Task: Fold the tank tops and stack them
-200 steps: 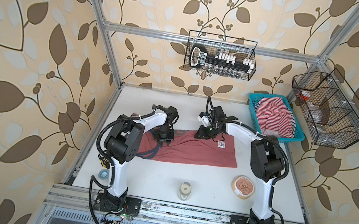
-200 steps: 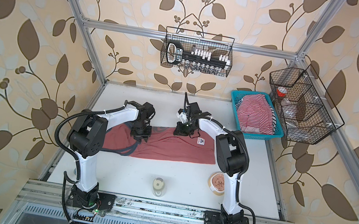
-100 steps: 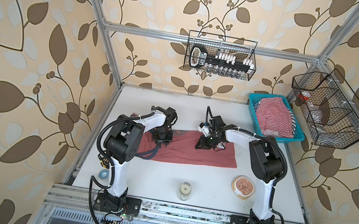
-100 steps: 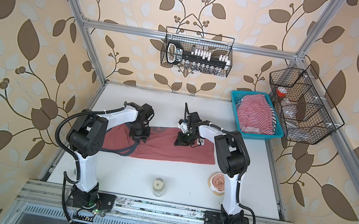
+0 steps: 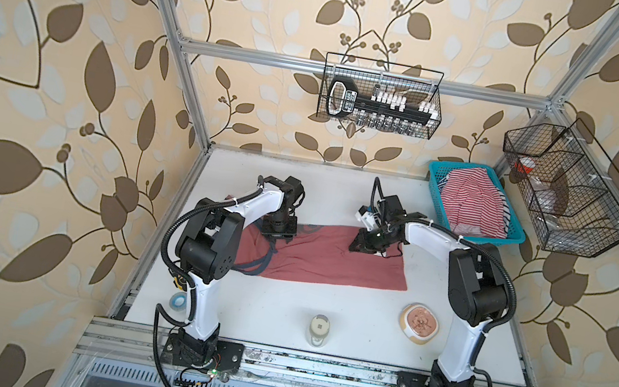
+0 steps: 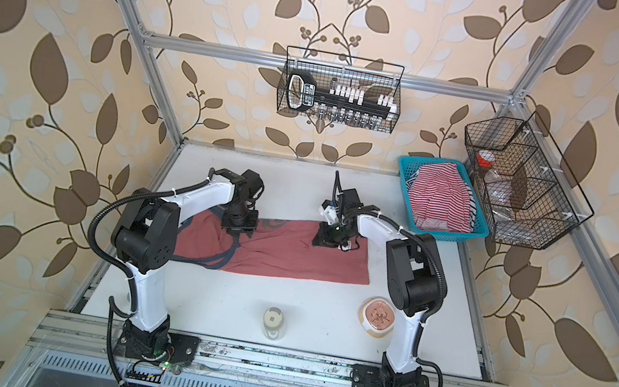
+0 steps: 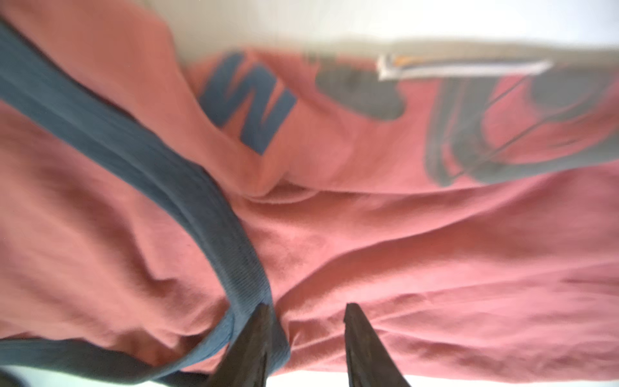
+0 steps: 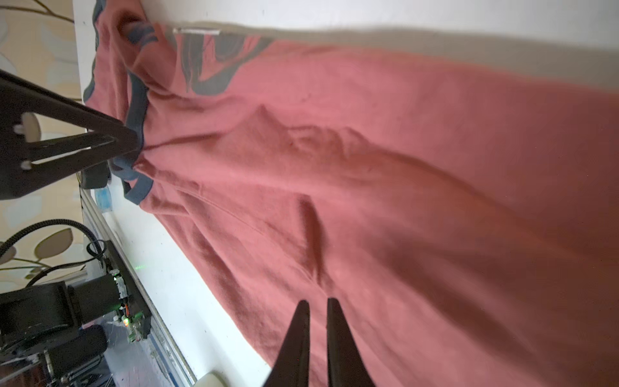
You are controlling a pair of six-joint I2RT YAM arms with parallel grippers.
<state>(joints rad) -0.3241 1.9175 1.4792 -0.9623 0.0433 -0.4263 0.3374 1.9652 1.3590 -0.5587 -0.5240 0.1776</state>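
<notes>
The brick-red tank top (image 5: 330, 261) (image 6: 289, 254) lies folded into a long band across the table, with its dark trim bunched at the left end. My left gripper (image 5: 276, 237) (image 6: 236, 233) (image 7: 306, 306) points down at that end, fingers apart, one tip on the dark trim (image 7: 207, 207). My right gripper (image 5: 359, 248) (image 6: 320, 241) (image 8: 316, 300) is low over the cloth (image 8: 368, 167) near the far edge, shut on nothing. The striped tank top (image 5: 472, 205) (image 6: 441, 200) sits crumpled in the teal basket (image 5: 434, 180) (image 6: 404, 167) at the back right.
A bowl (image 5: 420, 321) and a small jar (image 5: 320, 329) stand near the front edge, and a tape roll (image 5: 177, 300) sits by the left arm's base. Wire baskets hang on the back wall (image 5: 380, 96) and right wall (image 5: 567, 201).
My right gripper has shifted a little to the right over the red tank top, and the cloth lies much as before. The left arm has barely moved.
</notes>
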